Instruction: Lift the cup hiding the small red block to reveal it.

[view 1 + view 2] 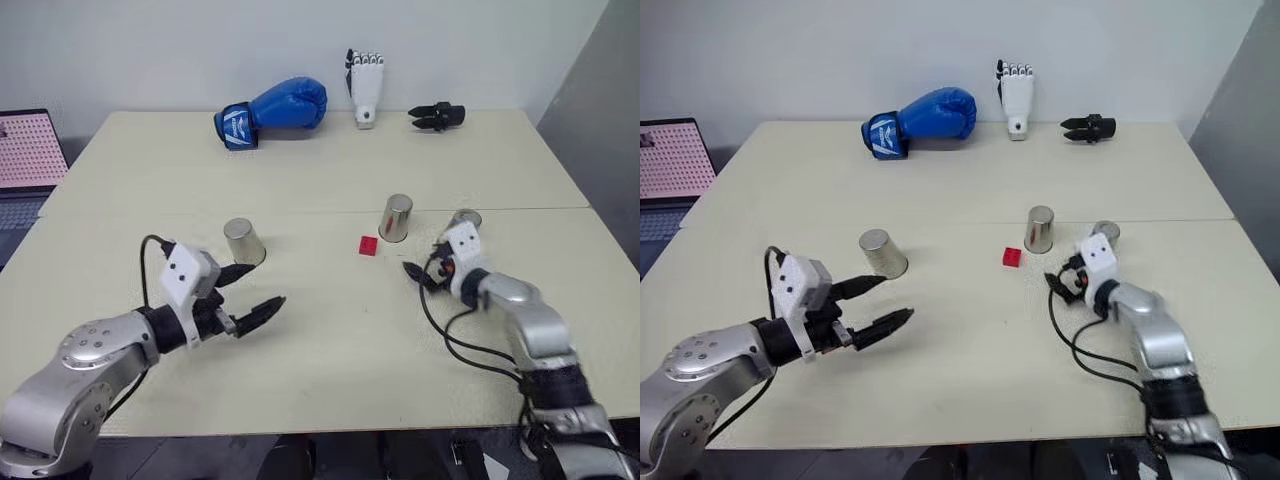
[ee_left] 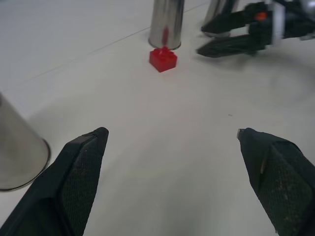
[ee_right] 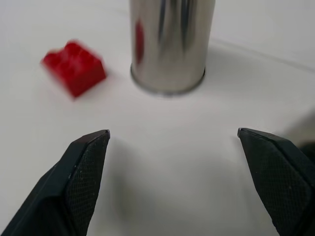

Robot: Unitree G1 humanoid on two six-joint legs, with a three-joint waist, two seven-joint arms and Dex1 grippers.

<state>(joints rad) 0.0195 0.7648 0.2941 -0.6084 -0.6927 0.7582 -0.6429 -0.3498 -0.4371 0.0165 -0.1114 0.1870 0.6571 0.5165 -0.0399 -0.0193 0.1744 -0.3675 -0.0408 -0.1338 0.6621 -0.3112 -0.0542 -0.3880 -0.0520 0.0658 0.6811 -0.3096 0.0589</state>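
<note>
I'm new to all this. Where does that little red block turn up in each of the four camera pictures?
Left eye view: the small red block lies mid-table, uncovered.
Right eye view: the same spot, slightly lower in frame.
Left wrist view: far off, near the top.
Right wrist view: close, upper left.
Shared landmark: the upright silver cup standing right beside the block.

Head cameras look down over the table point(image 1: 300, 380); wrist cameras sit low, sharing the small red block point(image 3: 74, 67).
</note>
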